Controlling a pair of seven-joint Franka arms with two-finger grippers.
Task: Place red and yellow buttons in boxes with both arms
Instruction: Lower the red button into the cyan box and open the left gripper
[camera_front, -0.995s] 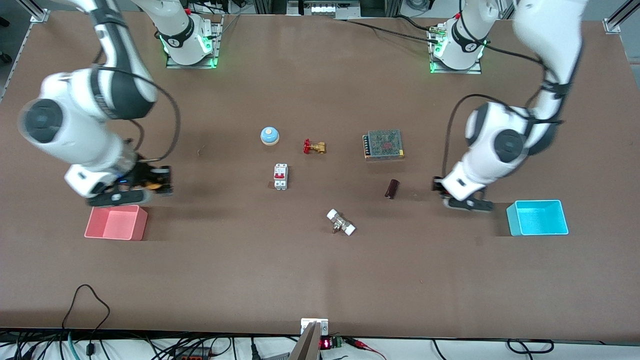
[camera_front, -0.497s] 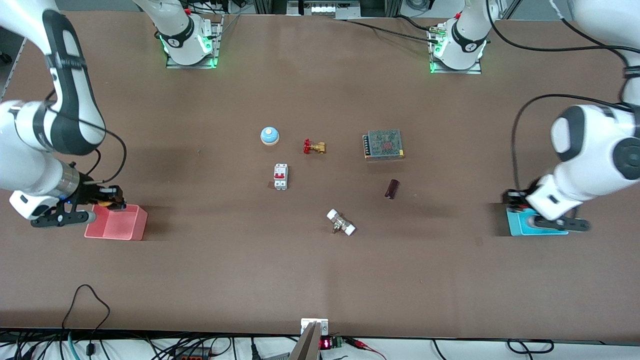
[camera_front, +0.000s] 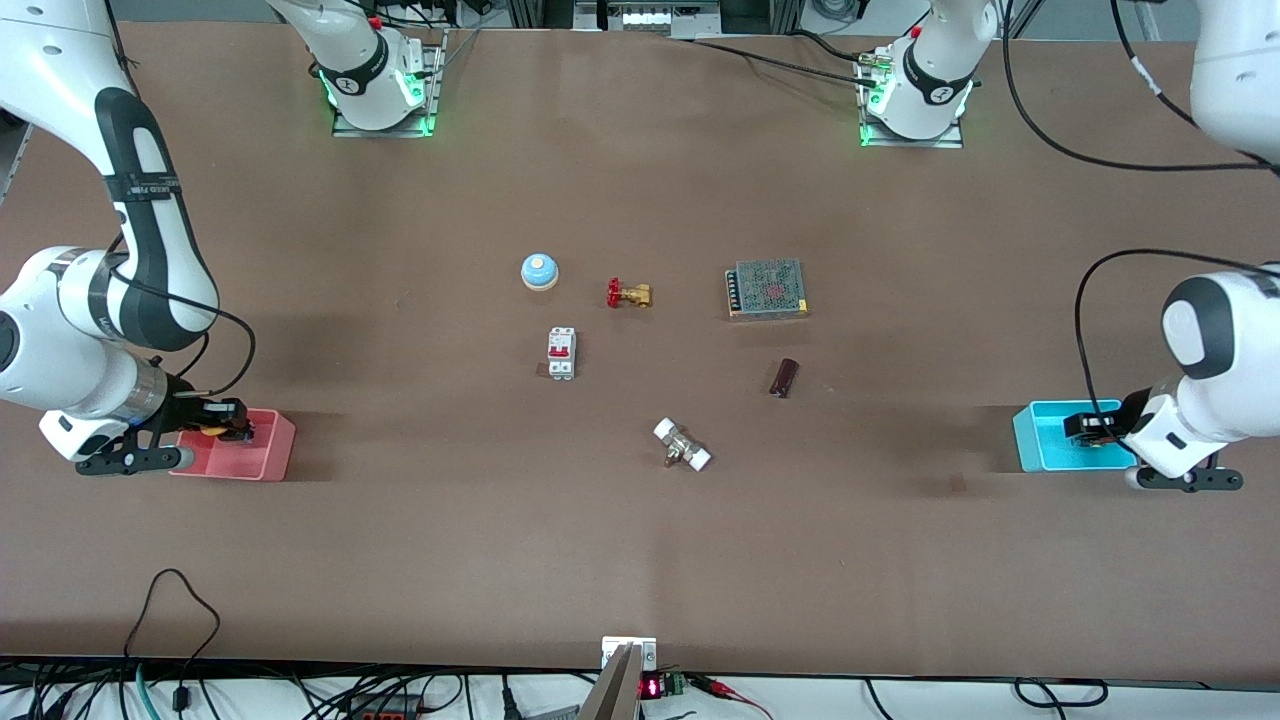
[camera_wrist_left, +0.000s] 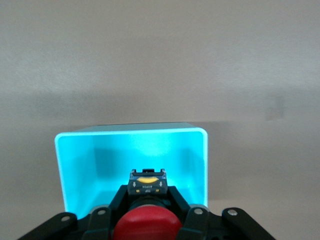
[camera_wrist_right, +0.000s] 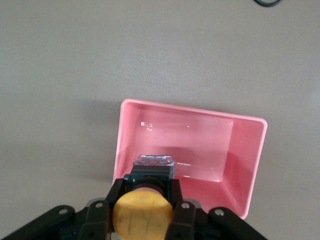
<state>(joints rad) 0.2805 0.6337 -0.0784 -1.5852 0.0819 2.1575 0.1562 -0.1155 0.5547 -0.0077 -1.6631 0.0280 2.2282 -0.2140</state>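
Observation:
My right gripper (camera_front: 232, 428) is shut on the yellow button (camera_wrist_right: 143, 214), whose orange-yellow cap also shows in the front view (camera_front: 211, 431). It holds the button over the pink-red box (camera_front: 262, 450), above the box's wall (camera_wrist_right: 249, 165) at the right arm's end. My left gripper (camera_front: 1088, 428) is shut on the red button (camera_wrist_left: 147, 226), holding it over the cyan-blue box (camera_front: 1040, 445), whose inside (camera_wrist_left: 90, 165) shows in the lower middle of the left wrist view. In the front view the red button is hidden by the gripper.
In the middle of the table lie a blue dome bell (camera_front: 539, 271), a brass valve with a red handle (camera_front: 627, 293), a white-and-red breaker (camera_front: 561, 353), a metal mesh unit (camera_front: 767, 289), a dark cylinder (camera_front: 783, 377) and a white-ended fitting (camera_front: 682, 445).
Both arms have swung outward from the table's middle to the boxes. The right gripper carried the yellow button over the pink-red box; the left gripper carried the red button over the cyan-blue box.

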